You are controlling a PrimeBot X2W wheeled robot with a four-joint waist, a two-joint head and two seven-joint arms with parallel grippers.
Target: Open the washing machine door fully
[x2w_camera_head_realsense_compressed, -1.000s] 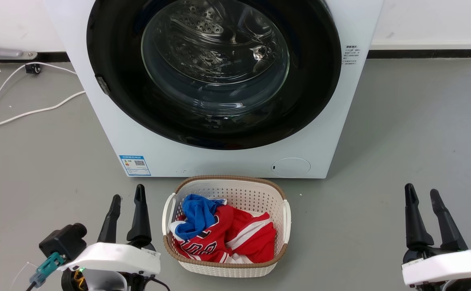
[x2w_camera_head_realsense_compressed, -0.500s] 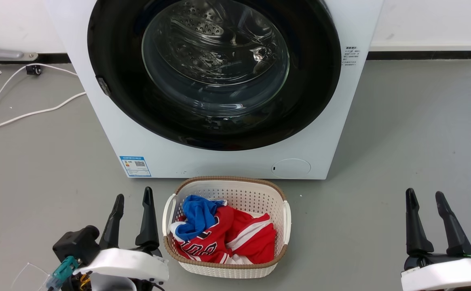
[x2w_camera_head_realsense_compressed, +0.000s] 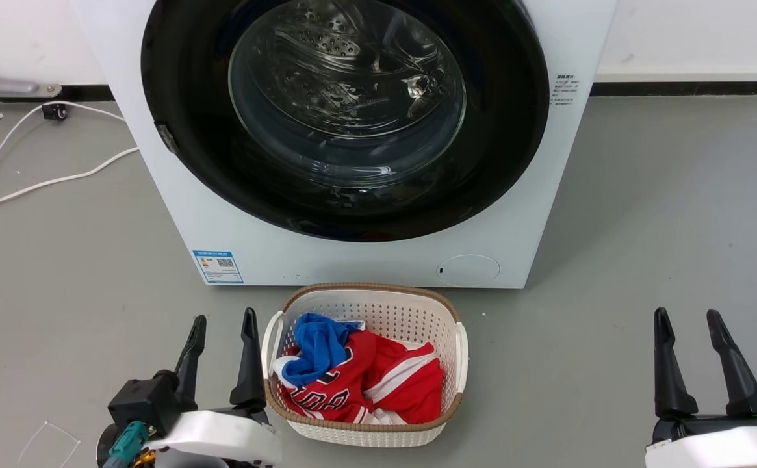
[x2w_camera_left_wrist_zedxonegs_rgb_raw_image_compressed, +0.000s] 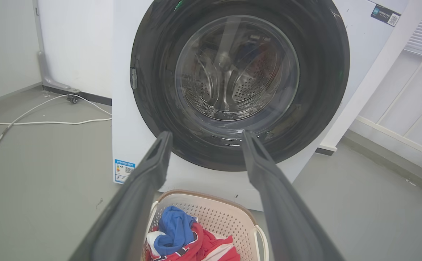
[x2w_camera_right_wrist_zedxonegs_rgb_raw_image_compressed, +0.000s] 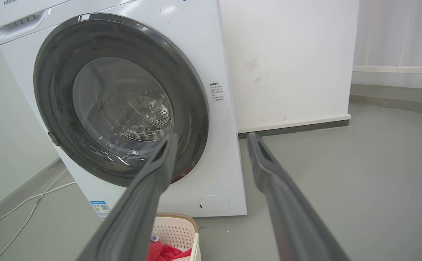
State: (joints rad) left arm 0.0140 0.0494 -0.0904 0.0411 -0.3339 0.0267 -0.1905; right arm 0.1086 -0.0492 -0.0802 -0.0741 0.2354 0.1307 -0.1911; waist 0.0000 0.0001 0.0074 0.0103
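The washing machine door sits closed, flush against the front of the white machine, with nothing touching its black rim. Both hands hang low over the grey floor, well apart from the door. The left hand is just beside the laundry basket, fingers spread and empty. The right hand is off to the other side, likewise released.

Head downward, wrists forward (door shared)
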